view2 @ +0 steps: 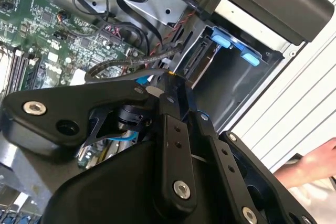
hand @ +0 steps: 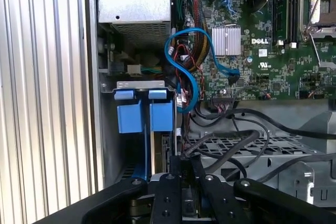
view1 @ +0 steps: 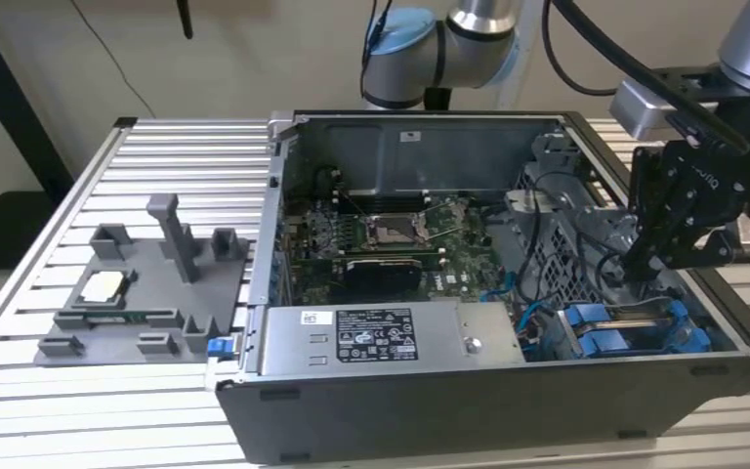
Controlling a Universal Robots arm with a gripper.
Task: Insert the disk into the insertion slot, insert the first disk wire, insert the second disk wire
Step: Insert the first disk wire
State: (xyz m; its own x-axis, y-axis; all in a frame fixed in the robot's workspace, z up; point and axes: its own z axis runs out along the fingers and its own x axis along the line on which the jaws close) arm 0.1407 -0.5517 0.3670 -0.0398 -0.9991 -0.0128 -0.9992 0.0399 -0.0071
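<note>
1. Hand (view2: 172, 77): closed on the end of a black disk wire (view2: 113, 69). It is held about level with the computer case's open top rim, at the mouth of the drive bay (view2: 247, 85), judged so as to bring the plug to the disk's connector edge.
2. Disk (hand: 160, 117): clipped in its blue carrier and seated in the insertion slot, just beside the hand. The insertion step is judged done.
3. Blue data cable (hand: 185, 61): looped between bay and motherboard (view1: 389, 230). Black cables (hand: 247, 140) are draped over the metal cage near the hand and are judged to crowd the approach.
4. Power-supply box (view1: 375, 337): fixed next to the bay.
5. Grey fixture tray (view1: 141, 293): set on the slatted worktop (view1: 36, 391), well apart.
6. Person's hand (view2: 315, 166): noted outside the case.
</note>
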